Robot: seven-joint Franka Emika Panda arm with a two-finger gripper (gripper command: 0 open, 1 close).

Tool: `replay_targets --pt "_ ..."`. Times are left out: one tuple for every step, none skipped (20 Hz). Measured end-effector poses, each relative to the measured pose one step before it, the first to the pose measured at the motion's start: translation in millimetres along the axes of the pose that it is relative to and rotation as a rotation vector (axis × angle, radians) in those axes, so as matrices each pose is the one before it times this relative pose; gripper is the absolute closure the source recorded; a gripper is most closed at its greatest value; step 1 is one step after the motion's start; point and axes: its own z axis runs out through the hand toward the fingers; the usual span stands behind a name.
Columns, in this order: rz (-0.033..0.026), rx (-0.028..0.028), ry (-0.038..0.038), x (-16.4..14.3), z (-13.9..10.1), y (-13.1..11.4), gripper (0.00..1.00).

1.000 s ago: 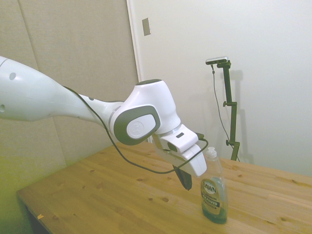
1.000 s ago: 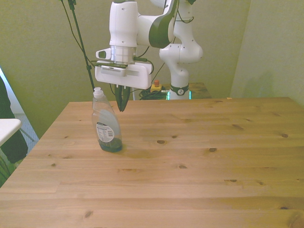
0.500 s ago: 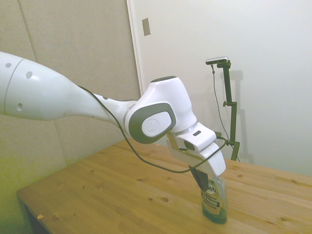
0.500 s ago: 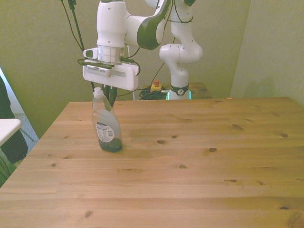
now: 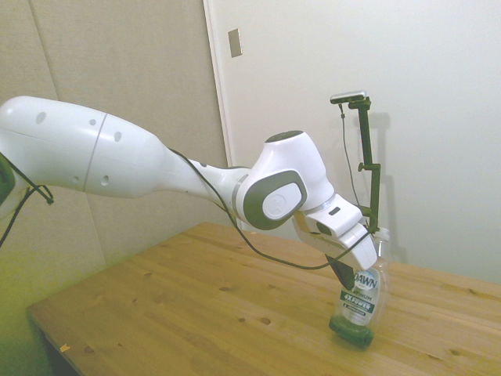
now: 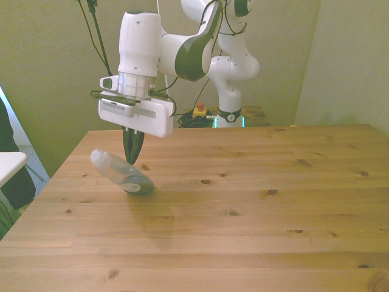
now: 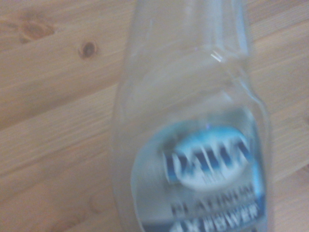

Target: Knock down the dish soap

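Bottle: the dish soap [image 6: 121, 174], slim clear plastic with greenish liquid at its base, tips steeply on the table's left part in the front view, cap toward 10 o'clock.
My gripper [image 6: 132, 159]: dark fingers drawn narrow, holding nothing, against the bottle's side.
Surface: knotty pine table [image 6: 255, 213], matte planks.
Room: plain pale walls.
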Motion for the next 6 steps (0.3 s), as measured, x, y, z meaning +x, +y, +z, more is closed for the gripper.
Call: replay_targets --pt "0.00864 0.00976 0.00158 2.22 2.0 -2.83 1.0" --pt "0.00967 0.00987 0.0016 2.26 1.56 -2.06 1.0" --pt "0.00809 0.00674 -0.00133 1.48 0.81 -1.48 1.0" --pt "0.00609 0.00441 -0.00044 1.52 0.79 -1.2 1.0" --pt "0.00458 0.00224 0.00092 1.48 0.74 -0.93 1.0" --pt "0.00326 0.00109 0.00209 1.36 0.77 -1.18 1.0"
